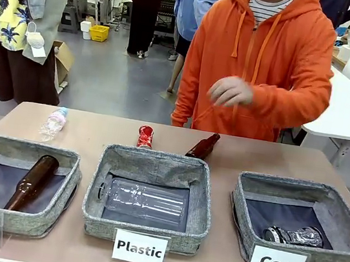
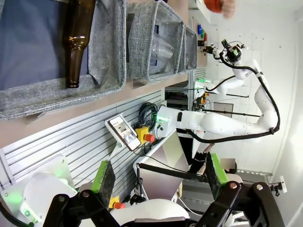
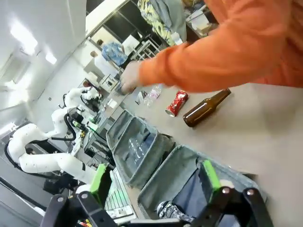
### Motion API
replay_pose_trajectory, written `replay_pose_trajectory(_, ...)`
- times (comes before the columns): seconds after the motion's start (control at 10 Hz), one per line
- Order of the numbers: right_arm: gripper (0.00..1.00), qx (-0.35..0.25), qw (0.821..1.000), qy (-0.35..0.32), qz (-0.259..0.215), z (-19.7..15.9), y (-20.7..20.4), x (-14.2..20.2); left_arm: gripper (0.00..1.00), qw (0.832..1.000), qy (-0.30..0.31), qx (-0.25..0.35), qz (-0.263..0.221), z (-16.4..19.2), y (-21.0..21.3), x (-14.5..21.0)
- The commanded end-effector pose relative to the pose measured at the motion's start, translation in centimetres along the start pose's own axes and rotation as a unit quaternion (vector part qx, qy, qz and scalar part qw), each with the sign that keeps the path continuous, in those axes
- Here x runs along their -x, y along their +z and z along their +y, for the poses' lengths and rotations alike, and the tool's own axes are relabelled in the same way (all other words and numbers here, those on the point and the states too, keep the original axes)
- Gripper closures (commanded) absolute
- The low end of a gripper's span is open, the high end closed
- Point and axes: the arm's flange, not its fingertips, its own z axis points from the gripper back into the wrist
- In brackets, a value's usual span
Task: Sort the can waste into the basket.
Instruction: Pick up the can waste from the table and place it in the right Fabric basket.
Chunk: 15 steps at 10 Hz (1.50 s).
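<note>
Red crushed can (image 1: 145, 136) lies on the tabletop (image 1: 97, 130) just behind the "Plastic" basket (image 1: 154, 161); a dark crushed can (image 1: 294, 236) sits inside the "Can" basket (image 1: 284, 190). Left tool (image 2: 160, 176) and right tool (image 3: 155, 178) both gape wide, holding nothing.

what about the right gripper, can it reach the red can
Likely yes: the red can lies bare on the table and the right gripper is open, though the person's hand hovers nearby.

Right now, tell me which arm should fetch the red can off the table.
Probably the right. The red can lies mid-table, but the Can basket sits on the robot's right, and the right fingers stand open above it.
</note>
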Motion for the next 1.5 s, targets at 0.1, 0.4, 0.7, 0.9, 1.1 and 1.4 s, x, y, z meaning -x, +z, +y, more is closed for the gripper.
replay_pose_trajectory(0.1, 0.0, -0.009, 1.0, 0.005, -0.013, 0.3, -0.3, -0.4, 0.0, 1.0, 0.005, 0.008, -0.001, -0.4, 0.1, 0.0)
replay_pose_trajectory(0.4, 0.0, -0.009, 1.0, 0.005, -0.013, 0.3, -0.3, -0.4, 0.0, 1.0, 0.005, 0.008, -0.001, -0.4, 0.1, 0.0)
replay_pose_trajectory(0.7, 0.0, -0.009, 1.0, 0.005, -0.013, 0.3, -0.3, -0.4, 0.0, 0.997, 0.012, -0.052, -0.051, -3.9, -0.7, -0.7)
replay_pose_trajectory(0.9, 0.0, -0.009, 1.0, 0.005, -0.013, 0.3, -0.3, -0.4, 0.0, 0.986, 0.008, -0.167, 0.012, -10.9, -5.7, -6.4)
replay_pose_trajectory(1.1, 0.0, -0.009, 1.0, 0.005, -0.013, 0.3, -0.3, -0.4, 0.0, 0.961, 0.028, -0.271, 0.051, -15.9, -12.9, -10.9)
replay_pose_trajectory(1.4, 0.0, -0.009, 1.0, 0.005, -0.013, 0.3, -0.3, -0.4, 0.0, 0.95, 0.004, -0.307, -0.05, -18.3, -16.0, -10.7)
